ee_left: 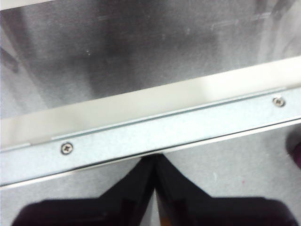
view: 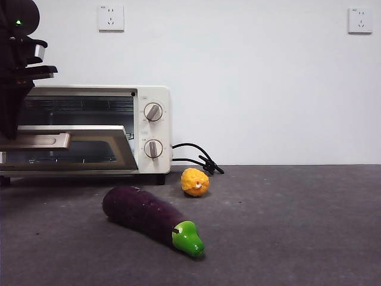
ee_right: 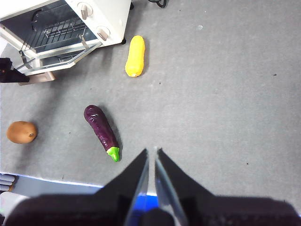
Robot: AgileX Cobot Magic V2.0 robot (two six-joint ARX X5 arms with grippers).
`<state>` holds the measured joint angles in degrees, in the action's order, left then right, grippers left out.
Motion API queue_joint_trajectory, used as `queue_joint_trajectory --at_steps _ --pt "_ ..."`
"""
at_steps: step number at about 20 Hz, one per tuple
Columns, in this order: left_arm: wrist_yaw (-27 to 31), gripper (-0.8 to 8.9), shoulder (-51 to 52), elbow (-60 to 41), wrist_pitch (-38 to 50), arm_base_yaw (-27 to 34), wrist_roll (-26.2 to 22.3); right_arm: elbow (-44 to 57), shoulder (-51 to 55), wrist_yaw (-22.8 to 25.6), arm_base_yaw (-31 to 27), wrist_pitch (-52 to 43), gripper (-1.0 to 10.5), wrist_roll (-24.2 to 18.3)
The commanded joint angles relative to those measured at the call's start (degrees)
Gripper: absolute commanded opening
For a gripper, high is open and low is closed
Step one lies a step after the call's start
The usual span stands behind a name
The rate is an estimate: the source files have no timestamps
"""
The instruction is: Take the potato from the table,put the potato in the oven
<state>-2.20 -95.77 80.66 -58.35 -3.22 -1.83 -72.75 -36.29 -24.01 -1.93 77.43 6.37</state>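
The potato (ee_right: 21,132), a smooth tan-brown lump, lies on the table (ee_right: 225,94) and shows only in the right wrist view, some way from the oven's open front. The cream-white oven (view: 152,128) stands at the left with its glass door (view: 77,146) only partly lowered. My left gripper (ee_left: 153,159) is shut, its tips against the door's metal edge (ee_left: 155,134); in the front view its dark arm (view: 15,89) hangs over the door handle (view: 44,141). My right gripper (ee_right: 151,153) hovers high above the table, shut and empty.
A purple eggplant (view: 146,215) with a green tip lies in front of the oven, and a yellow bumpy item (view: 195,182) sits by the oven's right corner. The black cord (view: 196,159) trails behind it. Wire racks (ee_right: 56,35) show inside the oven.
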Motion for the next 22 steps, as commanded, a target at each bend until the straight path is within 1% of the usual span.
queue_joint_trajectory --at_steps 1,6,10,11,12,13,15,16,18,20,22 --pt "0.9 -0.06 -1.1 -0.4 0.9 0.1 -1.5 -0.2 0.2 0.0 0.0 0.2 0.3 -0.6" --pt "0.8 -0.06 -2.2 -0.4 -3.7 -0.1 -1.8 -0.2 0.2 0.0 0.0 0.2 0.3 -0.6" --pt "0.7 -0.06 -2.8 -0.4 -4.7 -0.5 -1.8 -0.2 0.2 0.0 0.0 0.3 0.3 -1.0" --pt "0.3 -0.06 -2.8 -0.4 -4.3 -0.6 -1.9 -0.2 0.2 0.0 0.0 0.7 0.3 -2.9" --pt "-0.2 -0.06 -2.8 -0.4 -4.1 -0.6 -1.9 -0.2 0.0 0.0 0.0 1.1 0.3 -6.0" --pt "-1.7 -0.06 -2.7 -0.4 -3.7 -0.6 -2.6 -0.2 -0.3 0.0 0.1 1.1 0.3 -8.3" --pt "-4.1 -0.06 -1.7 -0.4 -3.6 -0.6 -3.0 -0.2 -1.2 -0.4 0.1 1.1 0.3 -8.3" --pt "-4.3 -0.06 -1.0 -0.4 -3.6 -0.6 -3.3 -0.2 -2.1 -1.7 0.1 1.1 0.3 -8.3" --pt "-4.4 -0.06 1.6 -0.4 -3.8 -0.6 -3.3 -0.2 -4.5 -7.5 0.1 1.0 0.3 -8.4" --pt "-7.1 -0.06 5.8 -0.4 -3.5 -0.6 -3.3 -0.2 -7.5 -14.3 0.1 0.1 0.3 -9.6" --pt "-10.4 -0.06 11.5 -0.4 -3.3 -0.6 -3.8 -0.2 -10.4 -21.9 0.1 -2.8 0.3 -9.6"
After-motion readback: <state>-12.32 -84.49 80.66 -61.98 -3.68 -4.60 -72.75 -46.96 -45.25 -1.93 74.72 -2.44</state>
